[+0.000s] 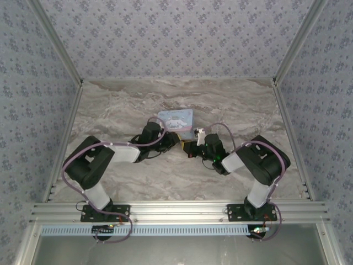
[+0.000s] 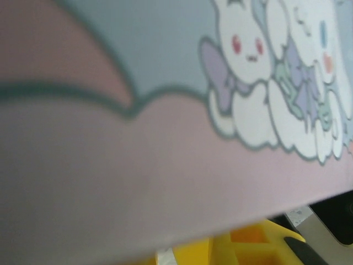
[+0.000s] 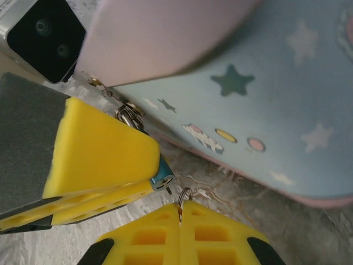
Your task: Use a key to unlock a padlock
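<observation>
From the top view, you have both arms bent inward over the marbled grey table (image 1: pixel 237 105). The left gripper (image 1: pixel 174 142) and the right gripper (image 1: pixel 191 149) meet just in front of the light-blue rectangular tin with a cartoon lid (image 1: pixel 176 118); the lock is too small to make out there. In the left wrist view, the tin's lid sits close and blurred, pink and grey-blue with white cartoon animals, and the left arm's yellow fingers (image 2: pixel 242 249) peek in below it. In the right wrist view, the tiny blue padlock (image 3: pixel 164 176) is clamped between the left gripper's 2 yellow pads, its thin dark shackle (image 3: pixel 129 117) hooked through the tin's hasp at the upper left. The right gripper's pads are pressed fully together on a small metal key (image 3: pixel 183 196), of which you see a wire loop sticking out. The padlock's long axis runs from the shackle at the upper left down to its round silver end at the lower right. That end lies just above and left of the key, near but apart, so I judge the right arm has the short approach. You get no brand or legible writing; the tin wall carries stars and small ovals.
</observation>
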